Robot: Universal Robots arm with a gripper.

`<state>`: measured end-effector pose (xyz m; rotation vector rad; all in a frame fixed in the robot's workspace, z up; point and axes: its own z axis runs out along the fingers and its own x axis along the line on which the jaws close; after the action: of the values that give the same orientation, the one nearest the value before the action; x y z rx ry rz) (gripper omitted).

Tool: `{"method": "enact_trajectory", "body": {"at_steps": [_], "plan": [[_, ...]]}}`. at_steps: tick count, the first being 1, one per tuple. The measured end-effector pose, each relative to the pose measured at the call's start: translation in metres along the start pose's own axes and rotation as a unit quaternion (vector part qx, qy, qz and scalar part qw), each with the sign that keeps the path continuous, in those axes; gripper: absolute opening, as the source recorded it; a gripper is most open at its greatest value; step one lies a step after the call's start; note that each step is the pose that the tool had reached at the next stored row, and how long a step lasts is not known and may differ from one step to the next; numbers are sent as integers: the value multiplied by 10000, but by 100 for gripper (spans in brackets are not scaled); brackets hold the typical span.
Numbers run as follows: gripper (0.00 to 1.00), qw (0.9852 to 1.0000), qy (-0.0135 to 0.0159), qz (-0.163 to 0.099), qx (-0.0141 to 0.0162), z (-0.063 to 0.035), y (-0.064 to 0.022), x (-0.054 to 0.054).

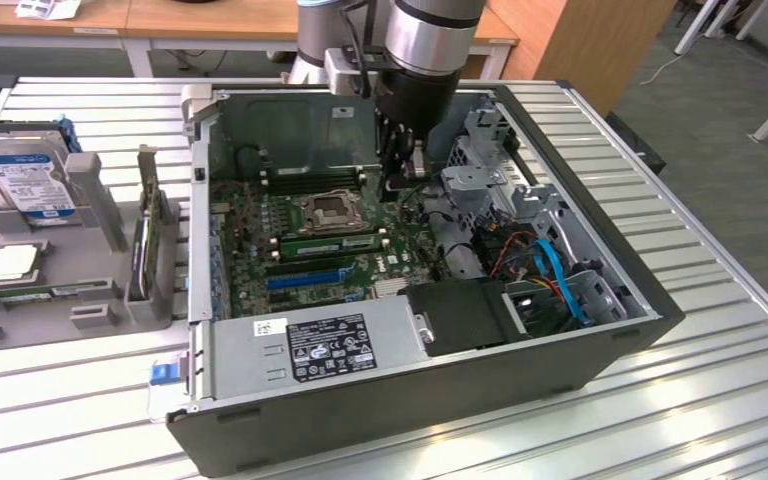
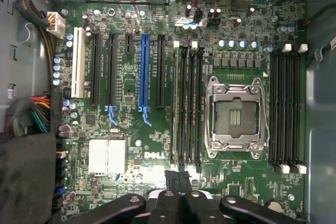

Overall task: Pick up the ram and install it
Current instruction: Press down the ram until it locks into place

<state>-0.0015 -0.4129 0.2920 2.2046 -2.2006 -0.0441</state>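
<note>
Slatted metal bench [image 1: 731, 400]. Ram [image 1: 51, 291], lying in grey fixture [image 1: 91, 316]: light, stiff, fragile, I judge; I would pinch its long edges. Gripper [image 2: 177, 178]: pressed together, empty, over motherboard [image 2: 157, 153].

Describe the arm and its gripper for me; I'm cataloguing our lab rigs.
The arm is a shiny silver cylinder with a black band, beside a grey joint housing. The gripper is matt black: a round body, jointed links with round pivot pins, and two slim black fingers.
</note>
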Motion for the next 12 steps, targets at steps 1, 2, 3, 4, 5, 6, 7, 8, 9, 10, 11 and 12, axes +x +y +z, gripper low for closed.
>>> {"method": "enact_trajectory", "body": {"at_steps": [1, 2, 3, 4, 5, 6, 7, 8, 9, 10, 11, 12], "plan": [[10, 10000, 0, 0, 0, 11, 0, 0], [10, 10000, 0, 0, 0, 21, -1, 0], [10, 10000, 0, 0, 0, 31, -1, 0], [10, 10000, 0, 0, 0, 42, -2, 0], [10, 10000, 0, 0, 0, 52, -2, 0], [10, 10000, 0, 0, 0, 63, -2, 0], [10, 10000, 0, 0, 0, 73, -3, 0], [10, 10000, 0, 0, 0, 85, -3, 0], [10, 10000, 0, 0, 0, 95, -4, 0], [10, 10000, 0, 0, 0, 106, -4, 0], [10, 10000, 0, 0, 0, 115, -4, 0], [10, 10000, 0, 0, 0, 125, -5, 0]]}}
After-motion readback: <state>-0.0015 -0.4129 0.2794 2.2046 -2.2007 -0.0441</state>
